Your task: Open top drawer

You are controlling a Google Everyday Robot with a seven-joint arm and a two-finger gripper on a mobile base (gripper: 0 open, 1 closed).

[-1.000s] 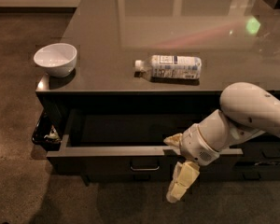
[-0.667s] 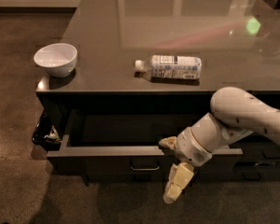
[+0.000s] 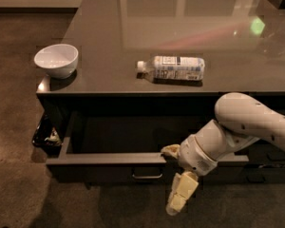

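Nearest, low at 5 o'clock in the view: the gripper, fingers spread apart, one fingertip hooked over the upper edge of the top drawer, the other hanging down in front of the panel toward the floor. Clamped on nothing; seems posed that way to drag the front outward by its lip rather than by the small loop handle, just at 9 o'clock of the lower finger and untouched. Top drawer standing well out from under the worktop, inside open to view from above, so probably close to done, with perhaps a little travel left. Farther back, up on the worktop: a white bowl at 10 o'clock near the left corner, and a plastic bottle lying on its side at 12 o'clock of the gripper, both well apart from the drawer's path.
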